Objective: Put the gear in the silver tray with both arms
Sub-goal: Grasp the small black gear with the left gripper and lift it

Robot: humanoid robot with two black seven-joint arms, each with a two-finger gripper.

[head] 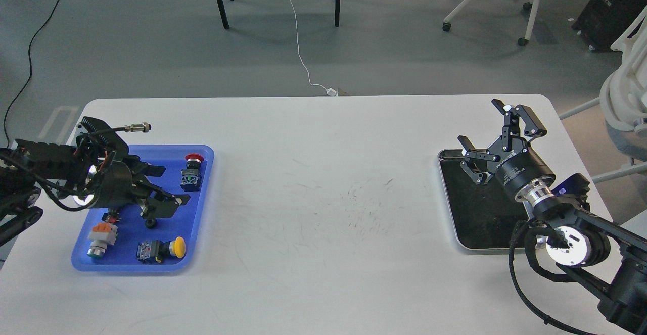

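A small black gear (150, 222) lies in the blue plastic tray (126, 265) at the left. My left gripper (164, 187) hangs low over the middle of that tray, just above and behind the gear. Its two fingers stand apart and hold nothing that I can see. A second gear seen earlier is hidden under it. The silver tray (472, 216) sits at the right with a dark, bare bottom. My right gripper (479, 122) hovers open and empty over its far left corner.
The blue tray also holds a red push button (193, 159), a yellow push button (177, 247) and an orange-and-white switch (98, 235). The white table (323, 183) spans between the two trays. Chairs and cables stand on the floor beyond.
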